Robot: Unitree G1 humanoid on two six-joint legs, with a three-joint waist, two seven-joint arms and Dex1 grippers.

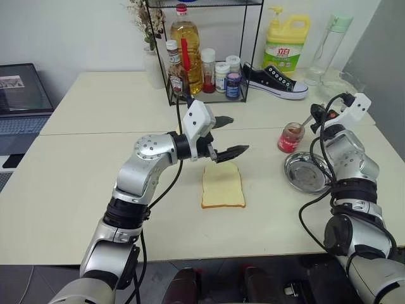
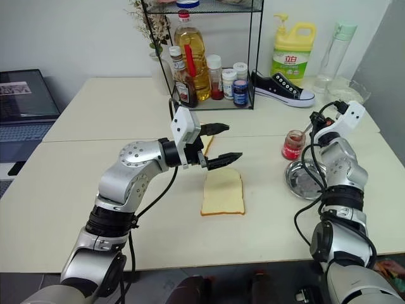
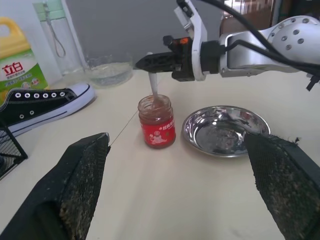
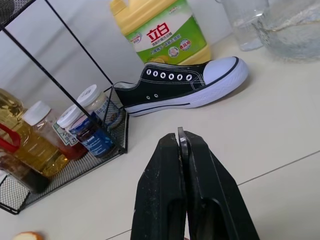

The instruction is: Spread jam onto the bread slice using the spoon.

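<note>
Two grippers, two very different jobs right now. From the head views, the left gripper (image 1: 229,135) hovers well above the far edge of the bread slice (image 1: 223,185), fingers spread wide and holding nothing, while the bread lies flat on the surface, mid-table and well apart from everything else. Off to the right the jam (image 1: 291,137) sits in its little glass jar just beside the steel plate (image 1: 308,171), and the right gripper (image 2: 312,124) is up over the jar with the spoon (image 1: 307,121) angled down into the mouth. The left wrist view is the clearest one: the right gripper's fingers are pinched on the top end of the spoon handle (image 3: 154,84), and the bowl end is down inside the jar, so I'd guess it's loading up jam. The right wrist view backs that up, with the two black fingers (image 4: 160,195) closed tight and a thin sliver of metal (image 4: 180,137) poking out between them. Handling-wise, my take: the spoon is light, stiff and slick, so a grip that far up the handle could let it swivel when it drags through thick paste. The jam looks sticky and glossy, likely to cling and then drop in a blob. The jar is small glass and looks easy to tip. The bread looks soft and light, so it may slide or tear unless something steadies an edge.
</note>
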